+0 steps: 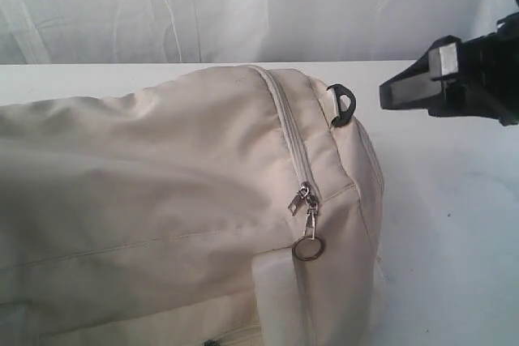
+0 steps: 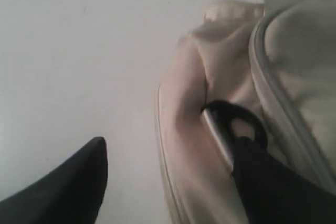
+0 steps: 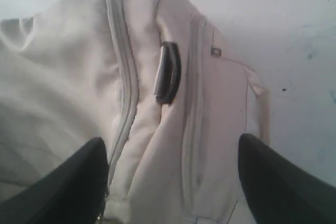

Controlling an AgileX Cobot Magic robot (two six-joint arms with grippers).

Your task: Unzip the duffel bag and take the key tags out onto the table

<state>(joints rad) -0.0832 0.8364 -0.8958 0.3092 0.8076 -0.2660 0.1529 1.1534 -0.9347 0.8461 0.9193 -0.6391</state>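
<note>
White wrinkly cloth backdrop (image 1: 243, 6) behind a plain white worktop (image 1: 454, 224), nothing fancy. The duffel bag (image 1: 162, 192) lies on its side on that worktop and fills most of the left and middle of the exterior view, with its end pointing right. The main zipper (image 1: 288, 127) runs over the top of the bag and looks shut along the whole stretch I can see, with the slider at the near end and the metal ring pull (image 1: 309, 247) hanging down off it. There's a black D-ring (image 1: 342, 105) sticking up at the bag's end. A black end effector (image 1: 389, 93) pokes in from the right edge, near that D-ring but not touching the bag; honestly can't tell which arm it belongs to. In the wrist views, the left end effector (image 2: 168, 145) has its jaws spread wide with nothing in them, one finger (image 2: 68, 182) over bare worktop and the other right beside the D-ring. The right end effector (image 3: 170, 140) is spread wide too, empty, hovering above the bag's end.
</note>
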